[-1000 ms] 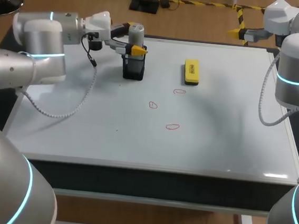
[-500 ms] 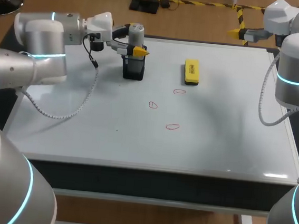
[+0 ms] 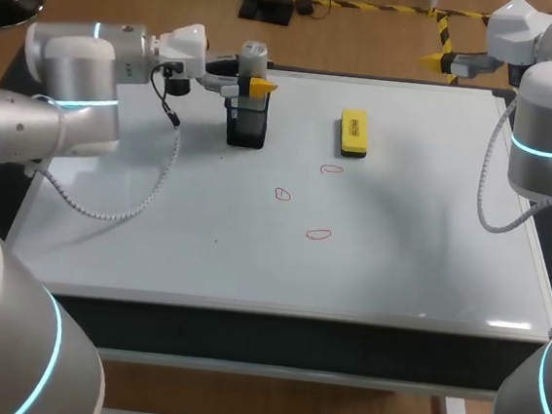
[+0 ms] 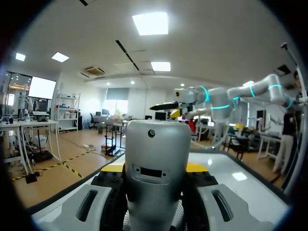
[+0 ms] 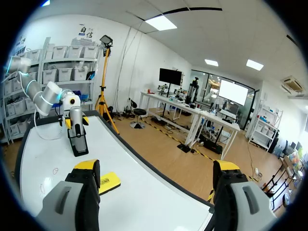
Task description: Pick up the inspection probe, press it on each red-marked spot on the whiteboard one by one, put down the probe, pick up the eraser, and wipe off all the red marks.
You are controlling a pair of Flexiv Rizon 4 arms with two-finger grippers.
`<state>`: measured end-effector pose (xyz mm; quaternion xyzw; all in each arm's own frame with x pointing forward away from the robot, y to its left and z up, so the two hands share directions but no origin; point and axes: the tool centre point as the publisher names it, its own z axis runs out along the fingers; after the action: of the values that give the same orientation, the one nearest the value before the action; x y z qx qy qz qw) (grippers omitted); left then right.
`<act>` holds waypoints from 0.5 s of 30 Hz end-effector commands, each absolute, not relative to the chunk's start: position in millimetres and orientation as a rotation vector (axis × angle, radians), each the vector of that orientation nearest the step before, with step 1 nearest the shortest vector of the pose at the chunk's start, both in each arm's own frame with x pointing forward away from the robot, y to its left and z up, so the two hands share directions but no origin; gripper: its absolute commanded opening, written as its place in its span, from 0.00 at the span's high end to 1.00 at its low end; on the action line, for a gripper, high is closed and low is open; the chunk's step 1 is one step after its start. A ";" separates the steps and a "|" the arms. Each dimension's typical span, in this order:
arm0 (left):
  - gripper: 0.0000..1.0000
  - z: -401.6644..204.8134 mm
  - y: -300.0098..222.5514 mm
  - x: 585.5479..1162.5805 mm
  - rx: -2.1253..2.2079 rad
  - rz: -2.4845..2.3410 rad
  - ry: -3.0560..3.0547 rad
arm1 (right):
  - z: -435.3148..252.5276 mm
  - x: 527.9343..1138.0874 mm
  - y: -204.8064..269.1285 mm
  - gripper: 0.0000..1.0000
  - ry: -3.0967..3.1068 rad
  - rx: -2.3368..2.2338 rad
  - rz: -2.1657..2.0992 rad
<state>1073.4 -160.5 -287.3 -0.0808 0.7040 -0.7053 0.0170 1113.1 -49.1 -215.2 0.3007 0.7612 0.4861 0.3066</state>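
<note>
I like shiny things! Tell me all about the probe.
The probe is a smooth silver-grey cylinder with a rounded top, a small dark dot and a dark slot on its side. It stands upright in a black holder on the whiteboard. The left gripper clasps it from both sides with its fingers.

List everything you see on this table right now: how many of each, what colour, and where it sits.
whiteboard: one, white, lying flat as the work surface.
holder: one, black, far left part of the board.
inspection probe: one, silver, upright at the top of the holder.
eraser: one, yellow, to the right of the holder.
red marks: three, small red loops mid-board, nearer than the eraser.
left end effector: one, yellow-tipped, closed on the probe from both sides.
right end effector: one, yellow-tipped, open and empty, off the board's far right corner.
</note>
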 end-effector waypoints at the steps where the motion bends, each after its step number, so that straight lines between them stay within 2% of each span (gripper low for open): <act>1: 1.00 -286.8 -159.9 1071.7 -0.239 -2.195 2.183 | -215.7 1113.5 -49.4 0.00 2.013 0.795 1.288; 15: 1.00 -260.1 -160.8 1065.8 -0.144 -2.180 2.168 | -215.7 1113.5 -49.4 0.00 2.013 0.795 1.288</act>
<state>1068.5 -162.4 -266.4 -0.0477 0.7011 -0.7109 0.0297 1113.1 -49.1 -215.3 0.3007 0.7612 0.4861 0.3066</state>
